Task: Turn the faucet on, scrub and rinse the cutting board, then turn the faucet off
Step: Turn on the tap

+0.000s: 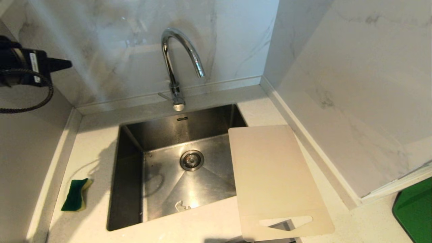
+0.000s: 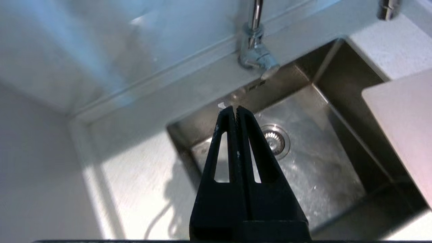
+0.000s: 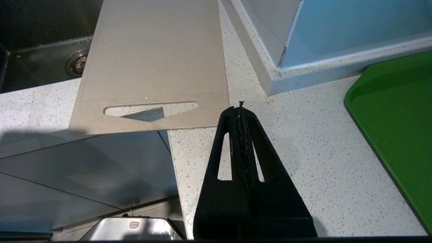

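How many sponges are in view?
1. The green-and-yellow sponge lies on the countertop left of the sink, apart from its rim. Only the head view shows it; others could sit out of frame.

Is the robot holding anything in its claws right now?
No, nothing. The left gripper is shut and empty above the sink. The right gripper is shut and empty over the counter, beside the cutting board.
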`<state>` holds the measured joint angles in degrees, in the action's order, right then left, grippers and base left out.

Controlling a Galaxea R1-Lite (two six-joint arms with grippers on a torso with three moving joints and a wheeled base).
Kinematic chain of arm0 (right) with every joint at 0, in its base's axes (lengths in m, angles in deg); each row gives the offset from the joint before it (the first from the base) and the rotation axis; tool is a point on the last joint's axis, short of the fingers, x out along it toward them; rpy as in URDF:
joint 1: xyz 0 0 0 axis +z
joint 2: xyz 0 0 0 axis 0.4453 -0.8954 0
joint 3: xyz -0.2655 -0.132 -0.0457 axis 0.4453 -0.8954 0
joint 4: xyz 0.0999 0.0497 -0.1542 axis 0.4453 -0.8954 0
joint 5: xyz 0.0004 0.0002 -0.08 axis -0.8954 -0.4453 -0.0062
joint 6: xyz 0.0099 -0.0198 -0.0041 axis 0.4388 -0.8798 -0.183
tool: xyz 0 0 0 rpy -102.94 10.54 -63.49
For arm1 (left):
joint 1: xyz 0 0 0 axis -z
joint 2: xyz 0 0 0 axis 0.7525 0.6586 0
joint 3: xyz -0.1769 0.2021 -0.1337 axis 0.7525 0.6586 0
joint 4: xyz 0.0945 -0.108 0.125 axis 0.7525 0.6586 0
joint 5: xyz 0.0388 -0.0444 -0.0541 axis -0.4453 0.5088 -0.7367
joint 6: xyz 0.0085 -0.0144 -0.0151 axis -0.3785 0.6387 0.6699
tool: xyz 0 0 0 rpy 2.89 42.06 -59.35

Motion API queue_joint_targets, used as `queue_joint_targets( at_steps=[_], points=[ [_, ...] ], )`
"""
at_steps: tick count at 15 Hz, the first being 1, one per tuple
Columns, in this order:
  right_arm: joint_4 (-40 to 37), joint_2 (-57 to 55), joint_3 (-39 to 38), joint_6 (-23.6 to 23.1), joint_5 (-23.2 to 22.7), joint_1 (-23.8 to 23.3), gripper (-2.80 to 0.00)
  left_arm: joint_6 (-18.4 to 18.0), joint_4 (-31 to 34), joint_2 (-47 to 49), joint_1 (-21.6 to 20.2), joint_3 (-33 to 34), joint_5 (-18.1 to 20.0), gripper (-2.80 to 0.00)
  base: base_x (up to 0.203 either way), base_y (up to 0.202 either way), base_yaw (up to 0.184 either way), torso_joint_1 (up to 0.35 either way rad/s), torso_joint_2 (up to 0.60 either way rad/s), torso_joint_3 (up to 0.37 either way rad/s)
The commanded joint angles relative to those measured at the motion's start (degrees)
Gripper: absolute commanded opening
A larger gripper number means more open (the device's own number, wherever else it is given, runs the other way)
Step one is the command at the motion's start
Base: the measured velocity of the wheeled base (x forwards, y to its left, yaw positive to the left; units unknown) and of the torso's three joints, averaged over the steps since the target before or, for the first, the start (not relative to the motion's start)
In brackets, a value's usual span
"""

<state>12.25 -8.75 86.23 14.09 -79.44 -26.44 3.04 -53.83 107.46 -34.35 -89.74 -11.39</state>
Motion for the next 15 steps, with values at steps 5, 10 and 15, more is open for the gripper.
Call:
queue_joint_targets(
  at_steps=[5, 10, 15],
  points=[
    [0.0, 0.0, 0.0, 0.0, 0.0, 0.0, -2.80, 0.5, 0.3, 17.6, 5.4, -9.5, -5.0, -2.80, 0.000, 0.000, 0.000, 0.000, 0.00, 0.000],
    [0.0, 0.0, 0.0, 0.0, 0.0, 0.0, -2.80, 1.3, 0.4, 25.2, 5.9, -14.9, -5.9, -2.80, 0.000, 0.000, 0.000, 0.000, 0.00, 0.000],
    [0.0, 0.0, 0.0, 0.0, 0.0, 0.0, -2.80, 3.0, 0.7, 31.3, 7.5, -21.4, -6.0, -2.80, 0.000, 0.000, 0.000, 0.000, 0.00, 0.000]
  ],
)
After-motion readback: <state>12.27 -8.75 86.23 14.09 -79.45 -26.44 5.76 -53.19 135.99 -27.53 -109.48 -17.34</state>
